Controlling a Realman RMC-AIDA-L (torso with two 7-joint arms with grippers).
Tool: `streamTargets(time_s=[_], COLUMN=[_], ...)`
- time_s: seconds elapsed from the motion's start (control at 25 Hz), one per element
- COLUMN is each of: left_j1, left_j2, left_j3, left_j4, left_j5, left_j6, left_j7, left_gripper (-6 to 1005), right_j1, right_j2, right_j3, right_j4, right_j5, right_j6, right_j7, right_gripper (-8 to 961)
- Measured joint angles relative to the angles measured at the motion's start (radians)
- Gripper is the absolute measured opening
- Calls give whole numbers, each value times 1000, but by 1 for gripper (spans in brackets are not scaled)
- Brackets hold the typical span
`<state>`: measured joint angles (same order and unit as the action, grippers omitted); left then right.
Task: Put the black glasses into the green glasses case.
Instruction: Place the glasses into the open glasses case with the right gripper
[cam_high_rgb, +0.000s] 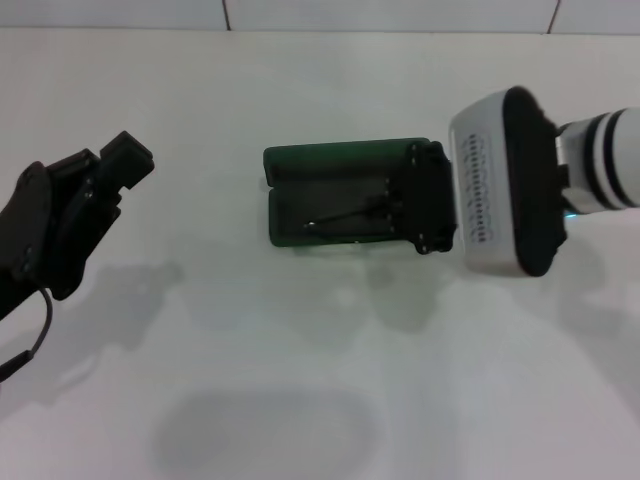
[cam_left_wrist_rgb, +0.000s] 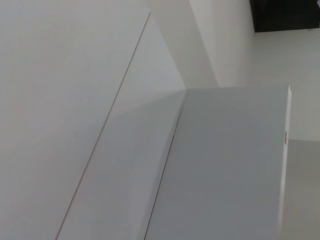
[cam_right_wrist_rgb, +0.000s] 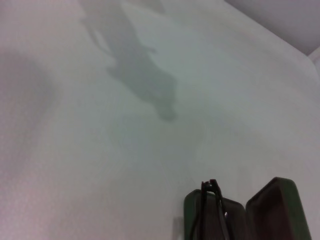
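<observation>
The green glasses case (cam_high_rgb: 335, 165) lies open in the middle of the white table, lid hinged back towards the far side. It also shows in the right wrist view (cam_right_wrist_rgb: 272, 210). The black glasses (cam_high_rgb: 345, 214) are just above its lower half, their thin frame running lengthwise towards my right gripper (cam_high_rgb: 428, 200). In the right wrist view the glasses (cam_right_wrist_rgb: 210, 200) stick up slightly above the case's far end wall. My right gripper sits over the right end of the case and holds the glasses there. My left gripper (cam_high_rgb: 118, 162) hangs raised at the far left, away from the case.
The white table (cam_high_rgb: 320, 380) spreads all round the case, with soft shadows in front. A tiled wall edge (cam_high_rgb: 400, 20) runs along the back. The left wrist view shows white wall panels (cam_left_wrist_rgb: 100, 125) and a black object at the top right.
</observation>
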<state>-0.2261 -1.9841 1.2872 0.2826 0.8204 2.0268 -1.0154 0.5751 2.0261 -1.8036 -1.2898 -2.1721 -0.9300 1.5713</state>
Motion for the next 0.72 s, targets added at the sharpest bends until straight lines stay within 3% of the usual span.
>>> streamTargets(time_s=[0.36,0.72], left_j1=[0,-13], left_j2=[-9,-13], left_j3=[-4,-3], left_j4=[-6,-49], left_j5=[2,2], left_j6=[-5,-11], left_j7=[6,45], left_gripper=[47,47], right_j1=[46,91], right_j2=[1,2], right_j3=[-103,-121], right_j4=[95,161], right_j5=[-10,-16], right_j6=[162,241], right_j7=[-14,-10], right_gripper=[80,87])
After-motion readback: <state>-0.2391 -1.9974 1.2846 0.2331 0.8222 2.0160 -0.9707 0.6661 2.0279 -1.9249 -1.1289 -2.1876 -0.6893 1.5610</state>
